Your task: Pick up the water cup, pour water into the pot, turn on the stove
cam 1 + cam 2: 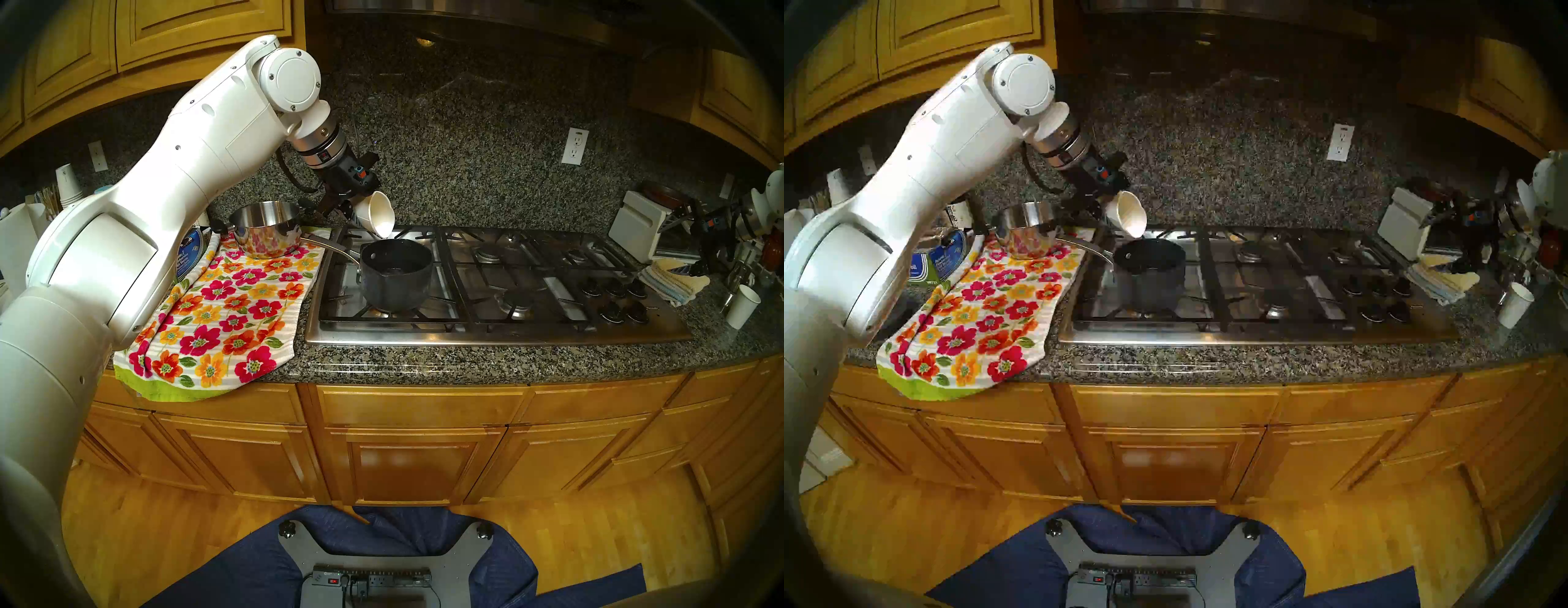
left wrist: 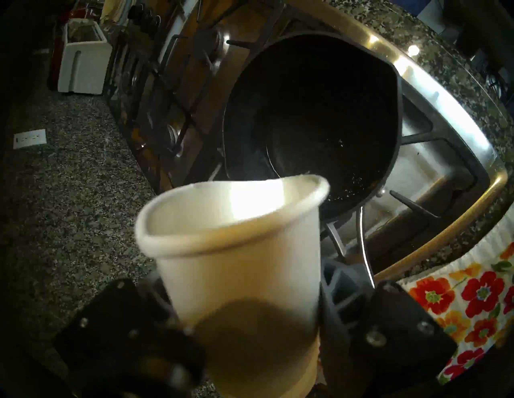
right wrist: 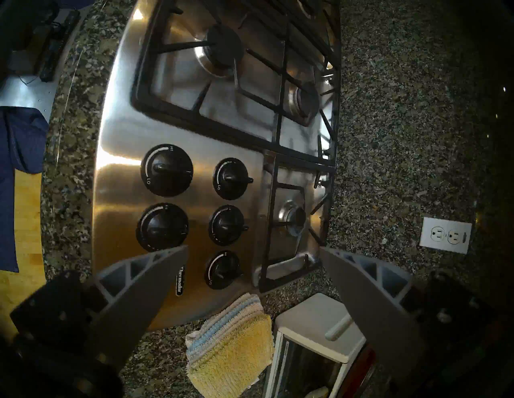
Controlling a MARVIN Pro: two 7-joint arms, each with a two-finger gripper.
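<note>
- The water cup [image 1: 379,215]: matt white paper.
- The pot [image 1: 396,276]: dull dark grey, with a thin shiny metal handle at its 10 o'clock.
- The stove [image 1: 500,331]: brushed steel, with matt black grates.
- Floral towel [image 1: 229,314]: soft cloth.
- Steel pot [image 1: 265,229]: mirror-glossy.
- Countertop [image 1: 424,365]: polished speckled granite.

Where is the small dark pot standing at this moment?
In the head view, the dark pot stands on the stove, on its front-left burner, right of the flowered towel and below the tilted water cup.

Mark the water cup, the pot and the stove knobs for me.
water cup [image 1: 379,214]: head left view, inner wall.
pot [image 1: 399,282]: head left view, outer side wall.
stove knobs [image 3: 166,170]: right wrist view, top left knob's face.
</note>
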